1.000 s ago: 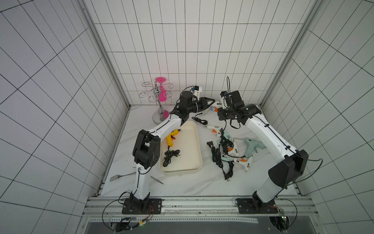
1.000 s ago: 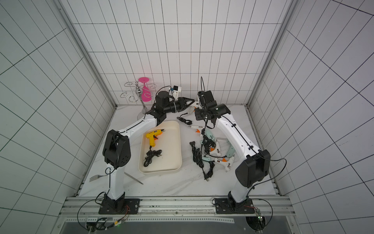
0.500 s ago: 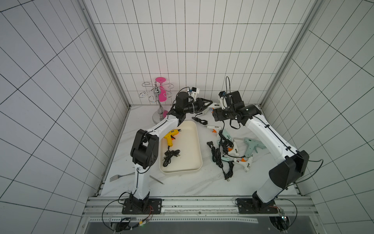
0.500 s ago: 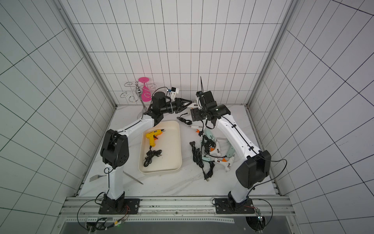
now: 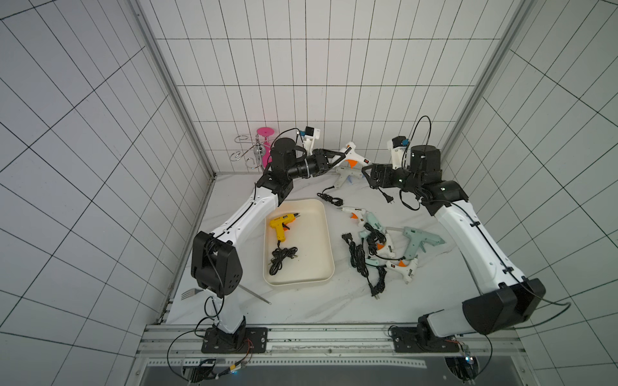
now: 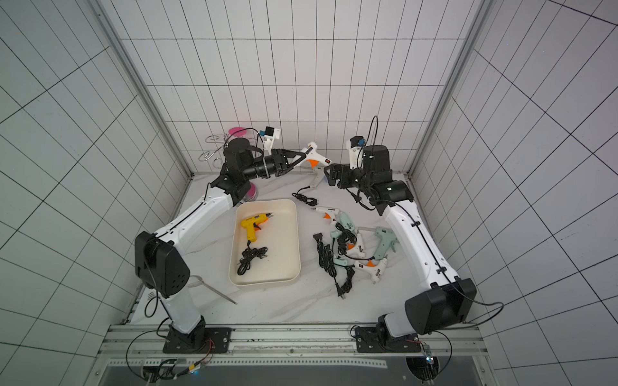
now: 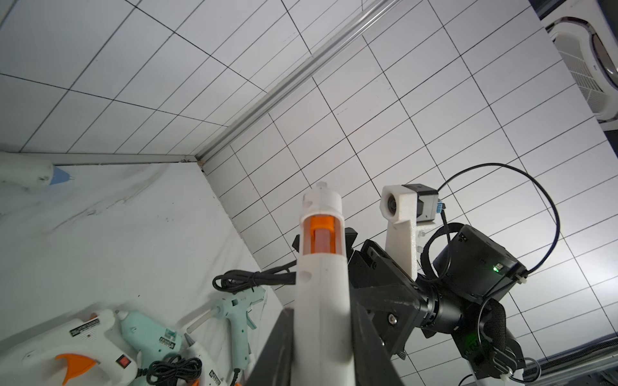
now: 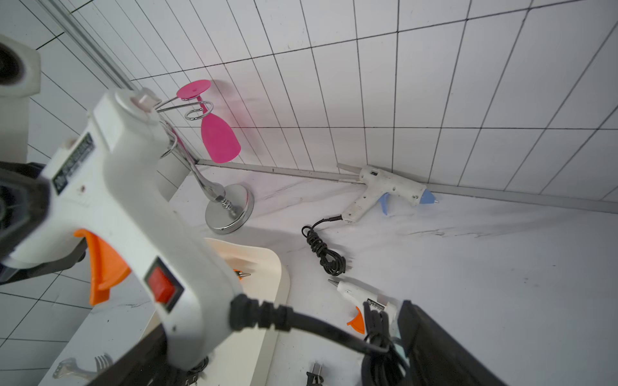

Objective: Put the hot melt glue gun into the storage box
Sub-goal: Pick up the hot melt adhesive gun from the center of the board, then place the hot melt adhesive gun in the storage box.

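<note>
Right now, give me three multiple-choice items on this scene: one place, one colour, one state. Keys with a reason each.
1. Where does the yellow glue gun lie?
A) in the storage box
B) outside it, at its near side
C) lifted in the air

2. What colour is the trigger of the white glue gun that is held in the air?
A) blue
B) green
C) orange

3. What state is the left tool in?
A) open and empty
B) shut on the white glue gun
C) out of view

Key:
1 A, it rests on the box floor with its coiled black cord.
2 C, orange shows under the gun's body in both top views.
3 B, the left wrist view shows the jaws closed against the gun's body.
</note>
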Motion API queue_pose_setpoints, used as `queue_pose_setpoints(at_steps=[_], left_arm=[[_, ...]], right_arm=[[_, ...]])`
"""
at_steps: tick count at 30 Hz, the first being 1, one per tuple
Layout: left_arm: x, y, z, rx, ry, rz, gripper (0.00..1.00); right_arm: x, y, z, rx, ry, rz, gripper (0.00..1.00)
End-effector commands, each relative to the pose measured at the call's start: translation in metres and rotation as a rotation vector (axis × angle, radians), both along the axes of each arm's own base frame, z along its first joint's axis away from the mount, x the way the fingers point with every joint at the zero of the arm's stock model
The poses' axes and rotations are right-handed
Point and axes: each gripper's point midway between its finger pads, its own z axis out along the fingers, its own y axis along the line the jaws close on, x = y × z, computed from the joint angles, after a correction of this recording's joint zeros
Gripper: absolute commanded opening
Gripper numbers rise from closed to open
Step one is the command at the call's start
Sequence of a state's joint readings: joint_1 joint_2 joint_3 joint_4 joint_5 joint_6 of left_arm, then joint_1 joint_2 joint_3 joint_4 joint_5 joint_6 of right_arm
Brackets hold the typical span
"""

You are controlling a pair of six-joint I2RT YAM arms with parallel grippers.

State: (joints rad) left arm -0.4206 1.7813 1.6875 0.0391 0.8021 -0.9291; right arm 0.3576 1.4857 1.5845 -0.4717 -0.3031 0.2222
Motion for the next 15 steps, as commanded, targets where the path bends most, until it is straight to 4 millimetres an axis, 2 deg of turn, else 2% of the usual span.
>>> queue_pose_setpoints(at_steps=[1,4,5,6,9,11,13,15], left_arm=[[-0.006,0.069,0.028,0.036,-0.066,0.105,0.10],[-0.014,0.095,0.014,0.088,-0.045,0.151,0.10],[-0.017,0.102,0.009,0.096,-0.035,0.165,0.10],[-0.019,0.106,0.005,0.099,-0.024,0.170,0.10],[-0.023,0.111,-0.015,0.114,0.016,0.180,0.09],[-0.025,0.112,-0.024,0.121,0.037,0.178,0.09],[-0.027,0.115,-0.029,0.135,0.049,0.181,0.09],[-0.029,0.120,-0.036,0.154,0.073,0.187,0.09]], right_arm=[[0.026,-0.075,-0.046,-0.108,0.119,-0.290,0.95],[0.026,-0.076,-0.056,-0.089,0.134,-0.295,0.95],[0.026,-0.068,-0.057,-0.051,0.139,-0.253,0.95],[0.025,-0.057,-0.056,-0.011,0.144,-0.200,0.95],[0.014,-0.007,-0.044,0.156,0.119,0.063,0.96],[0.007,0.016,-0.040,0.188,0.116,0.172,0.99],[0.007,0.023,-0.048,0.145,0.130,0.175,1.00],[0.011,0.019,-0.058,0.106,0.148,0.130,0.99]])
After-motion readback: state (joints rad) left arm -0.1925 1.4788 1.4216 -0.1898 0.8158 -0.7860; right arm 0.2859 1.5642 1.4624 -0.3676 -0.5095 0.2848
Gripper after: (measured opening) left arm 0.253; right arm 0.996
